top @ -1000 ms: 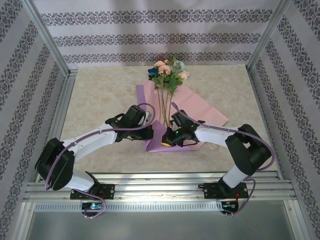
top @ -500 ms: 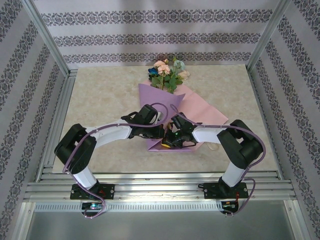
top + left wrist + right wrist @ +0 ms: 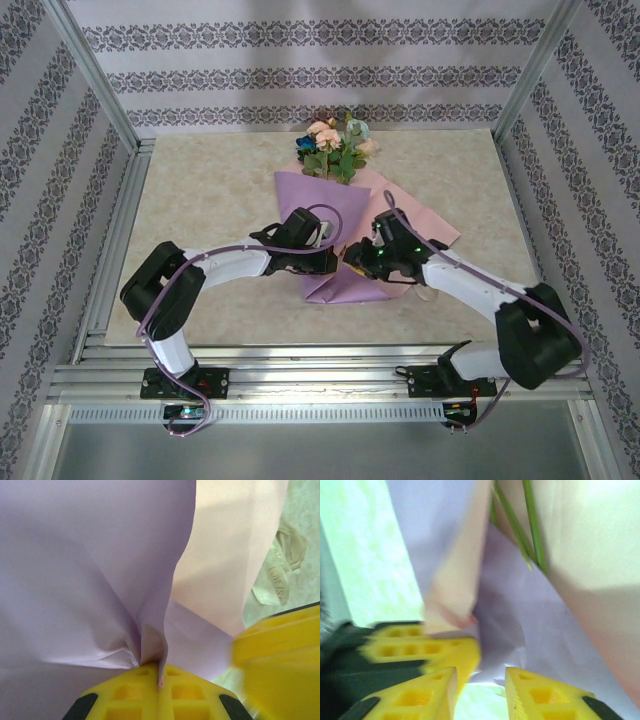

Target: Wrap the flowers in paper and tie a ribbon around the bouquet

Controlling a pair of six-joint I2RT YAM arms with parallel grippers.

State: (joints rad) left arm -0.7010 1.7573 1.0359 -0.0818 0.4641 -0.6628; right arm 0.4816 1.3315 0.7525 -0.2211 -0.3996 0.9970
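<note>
left end effector (image 3: pixel 160 681): clamped shut on pinched fold of paper (image 3: pixel 318 205)
right end effector (image 3: pixel 481 675): jaws partly apart, gripping nothing, just beside that fold
flowers (image 3: pixel 335 150): blooms past far paper edge, rest under lilac flap
handling: paper thin, light, likely springs open; grip fold edge
room: table (image 3: pixel 200 190) free on left; end effectors crowded, ribbon (image 3: pixel 282 560) near

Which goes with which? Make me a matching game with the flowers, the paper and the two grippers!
Things:
1. flowers
2. paper
3. left gripper
4. right gripper

Descriptions:
A. fingers apart
B. lilac on one face, pink on the other
C. shut on the paper's edge
D. blooms poking out at the far end of the paper

Pairs: 1-D, 2-B, 3-C, 4-A
</note>
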